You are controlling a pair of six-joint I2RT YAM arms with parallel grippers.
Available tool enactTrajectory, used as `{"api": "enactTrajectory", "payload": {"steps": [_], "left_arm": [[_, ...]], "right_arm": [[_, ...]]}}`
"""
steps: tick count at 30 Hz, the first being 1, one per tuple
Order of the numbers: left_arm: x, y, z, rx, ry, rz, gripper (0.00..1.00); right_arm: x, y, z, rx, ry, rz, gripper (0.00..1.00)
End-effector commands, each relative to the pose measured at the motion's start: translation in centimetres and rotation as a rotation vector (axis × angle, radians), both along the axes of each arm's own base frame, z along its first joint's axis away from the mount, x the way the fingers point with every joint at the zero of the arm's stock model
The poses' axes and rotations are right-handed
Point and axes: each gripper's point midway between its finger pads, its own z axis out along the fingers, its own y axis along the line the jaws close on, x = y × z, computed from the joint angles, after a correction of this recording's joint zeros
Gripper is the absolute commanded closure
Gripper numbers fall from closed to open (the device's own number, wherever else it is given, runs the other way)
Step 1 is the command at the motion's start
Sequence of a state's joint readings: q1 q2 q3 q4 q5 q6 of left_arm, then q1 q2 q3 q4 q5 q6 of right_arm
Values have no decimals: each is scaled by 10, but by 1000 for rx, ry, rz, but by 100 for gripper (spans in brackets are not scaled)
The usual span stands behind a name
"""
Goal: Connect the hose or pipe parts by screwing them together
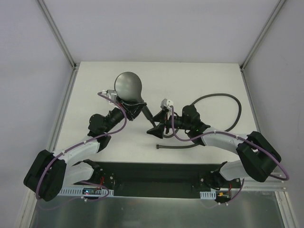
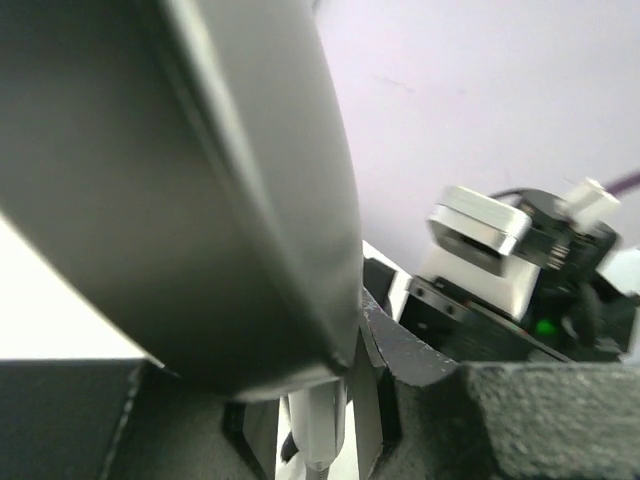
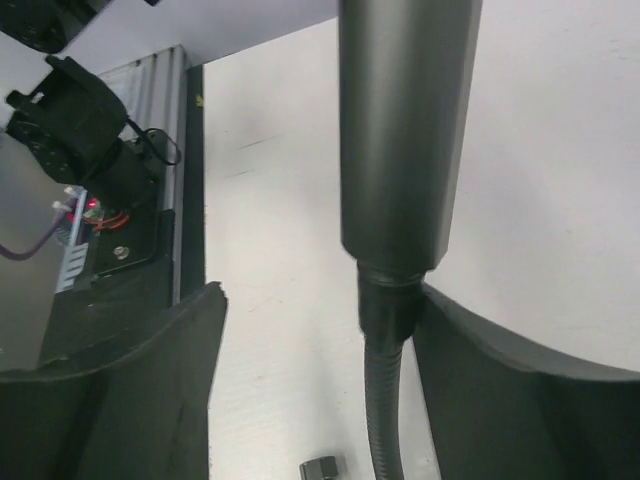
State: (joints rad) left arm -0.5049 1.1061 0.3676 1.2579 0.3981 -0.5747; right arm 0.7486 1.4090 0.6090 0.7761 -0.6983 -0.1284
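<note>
The grey shower head [image 1: 128,85] is held up over the table with its tapered handle [image 1: 148,115] pointing at my right gripper [image 1: 158,127]. My left gripper [image 1: 134,110] is shut on the handle just below the round head [image 2: 180,200]; the handle [image 2: 318,425] sits between its fingers. In the right wrist view the dark hose [image 3: 385,400] meets the handle end [image 3: 400,130] at its fitting [image 3: 390,305]. My right gripper [image 3: 320,300] is open; one finger touches the fitting and the other stands well clear. The hose [image 1: 228,99] loops to the right.
The hose's other end [image 1: 159,146] lies on the white table, and its small fitting [image 3: 320,467] shows below the right jaws. A black base plate [image 1: 156,173] runs along the near edge. Aluminium posts [image 1: 57,33] and white walls enclose the table.
</note>
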Motion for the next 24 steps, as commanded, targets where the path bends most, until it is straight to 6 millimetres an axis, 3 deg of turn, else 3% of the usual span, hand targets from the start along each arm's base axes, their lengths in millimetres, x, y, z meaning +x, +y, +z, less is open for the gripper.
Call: {"api": "enactTrajectory", "payload": {"steps": [1, 5, 9, 12, 13, 14, 16, 18, 23, 24], "left_arm": [[24, 22, 39, -38, -34, 198, 100], [35, 36, 39, -43, 44, 292, 100], [40, 49, 38, -70, 143, 364, 100], [40, 52, 36, -87, 194, 377, 100], [39, 53, 37, -103, 215, 377, 100], [38, 54, 35, -105, 234, 381, 100], [37, 56, 35, -136, 271, 385, 100], [36, 60, 34, -146, 307, 400, 100], [35, 75, 36, -215, 380, 460, 100], [34, 76, 33, -212, 398, 470, 100]], "right_arm": [[13, -9, 23, 6, -125, -140, 16], [32, -23, 12, -145, -255, -419, 6], [44, -33, 29, -253, -440, -648, 1], [50, -32, 45, -312, -548, -779, 3], [51, -29, 39, -353, -574, -796, 4], [52, -27, 53, -369, -626, -851, 4], [54, -20, 48, -428, -676, -881, 4], [51, -10, 62, -439, -734, -923, 3], [50, 16, 53, -500, -782, -928, 0], [50, 21, 56, -494, -784, -930, 8]]}}
